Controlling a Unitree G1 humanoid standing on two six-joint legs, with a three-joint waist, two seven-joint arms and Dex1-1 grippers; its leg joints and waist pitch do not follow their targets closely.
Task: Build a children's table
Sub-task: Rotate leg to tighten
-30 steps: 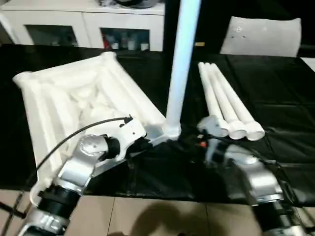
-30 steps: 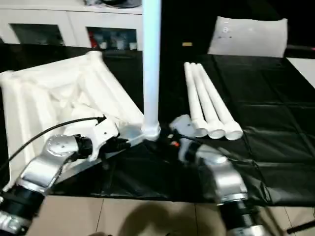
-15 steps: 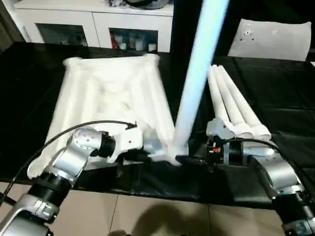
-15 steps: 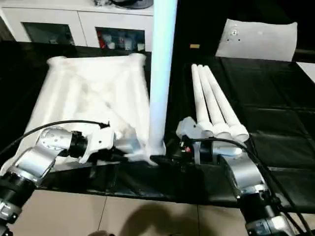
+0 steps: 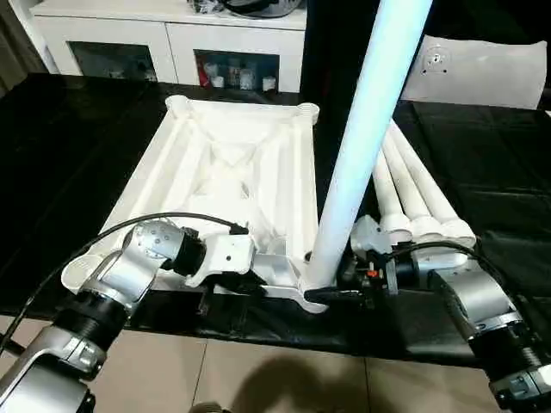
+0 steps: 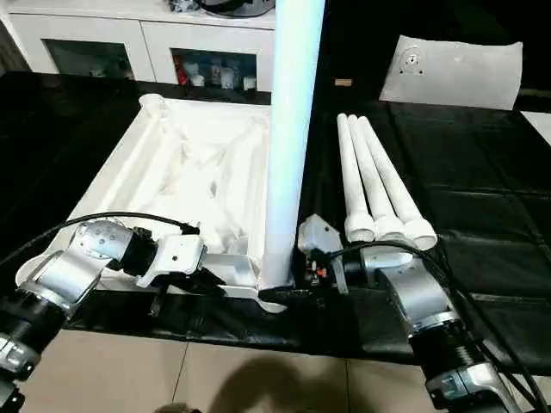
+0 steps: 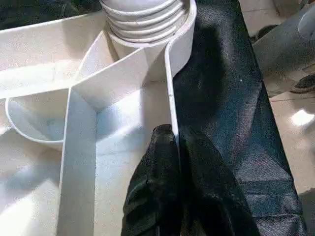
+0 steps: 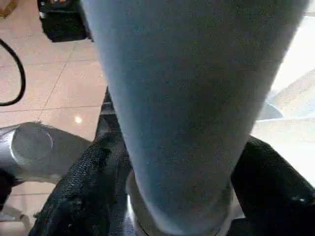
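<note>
right gripper (image 6: 288, 292) around upright leg (image 6: 290, 146)

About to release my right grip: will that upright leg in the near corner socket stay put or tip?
Likely to stay: the upright leg has its base seated in the tabletop corner socket. Still, it is tall and leans slightly, so a nudge could tip it. The left gripper pinching the rim should steady the light-looking top.

We see bright overhead light on the white top (image 5: 232, 172), its ribs still plainly visible. The upright leg (image 5: 366, 129) takes a bluish cast. The black cloth (image 6: 482, 172) stays dark, with faint sheen. Beyond our left fingers (image 7: 162, 196) a glare spot lies on the floor tile (image 7: 300, 118). Between our right fingers (image 8: 74, 196) the leg looks soft, unfocused.
</note>
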